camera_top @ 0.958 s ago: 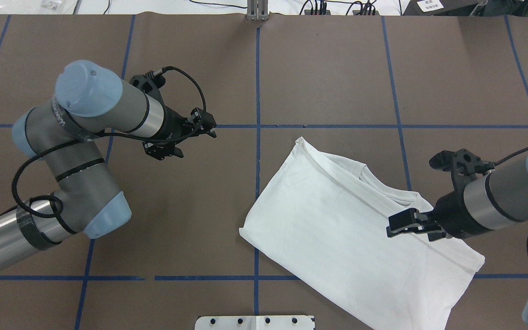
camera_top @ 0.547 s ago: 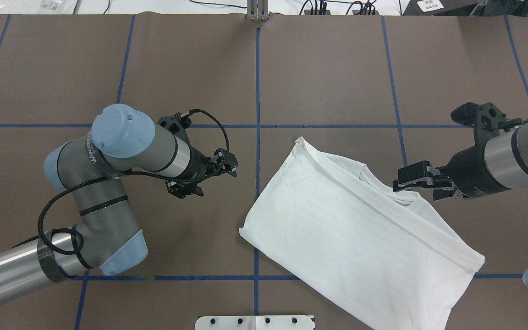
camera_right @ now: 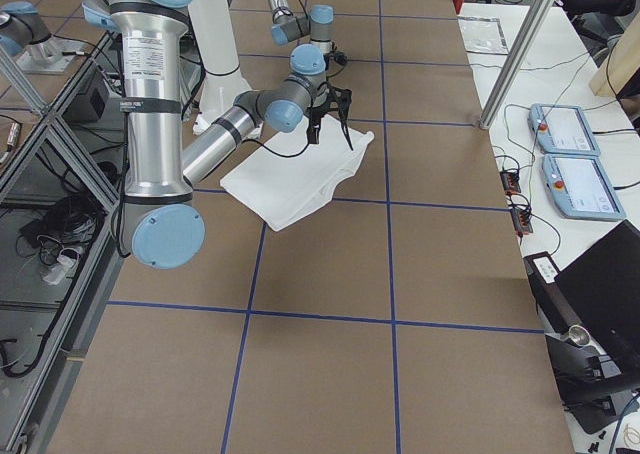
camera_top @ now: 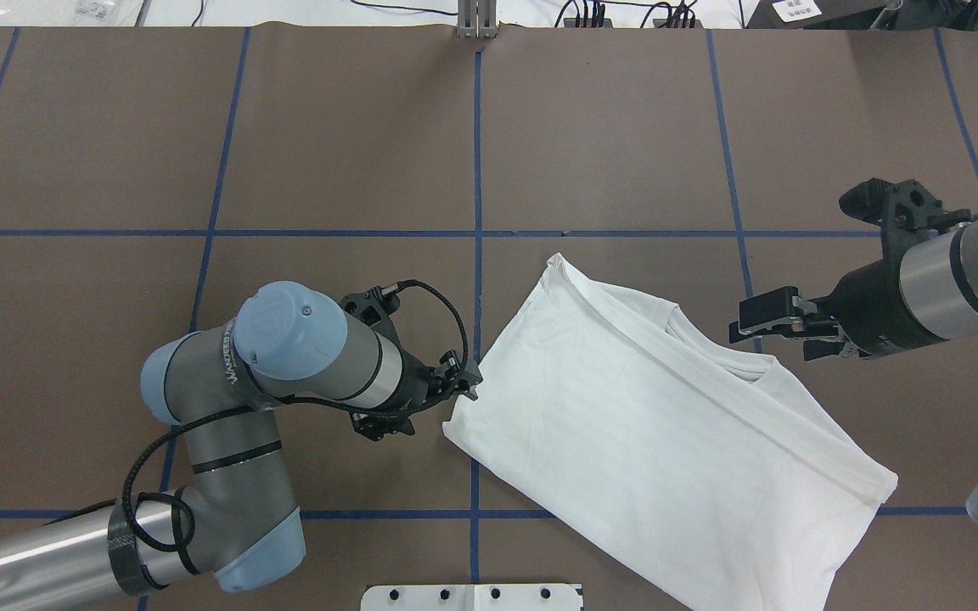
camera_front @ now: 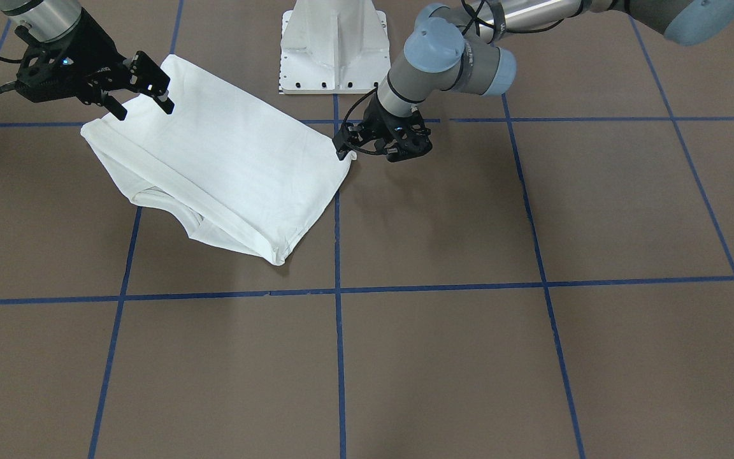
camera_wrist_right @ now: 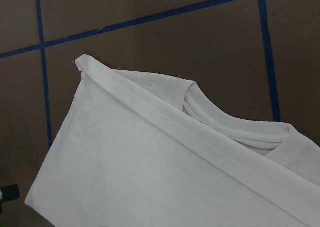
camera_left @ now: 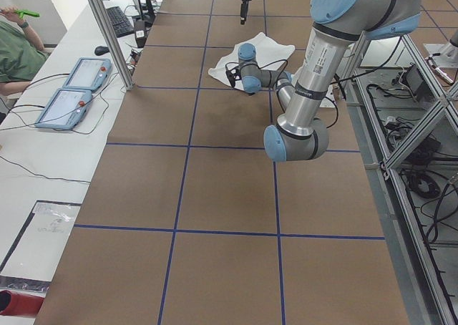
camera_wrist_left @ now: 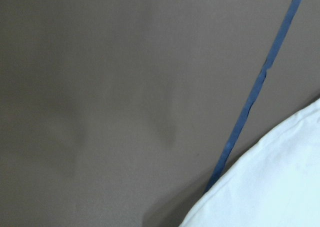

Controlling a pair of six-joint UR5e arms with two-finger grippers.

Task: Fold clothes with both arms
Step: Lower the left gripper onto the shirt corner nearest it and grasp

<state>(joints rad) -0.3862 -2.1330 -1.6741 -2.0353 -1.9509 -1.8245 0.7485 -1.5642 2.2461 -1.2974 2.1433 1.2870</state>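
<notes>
Reaching for the half-folded T-shirt (camera_top: 625, 433) before the next fold.
It lies flat on the desk (camera_top: 328, 127), on the robot's right half, with the collar (camera_top: 714, 344) showing. The left end effector (camera_top: 461, 393) is low at its corner; the fingers are apart. The right end effector (camera_front: 141, 107) hovers by the collar, fingers apart. Next, I judge, both must pinch edges together.

You get the table (camera_top: 345, 127) from above behind the robot (camera_top: 226, 441) and steeply from across it, two farther cameras at its ends look along it, and the two wrist cameras sit close, both catching the shirt (camera_wrist_right: 140, 177) that every fixed view shares.
</notes>
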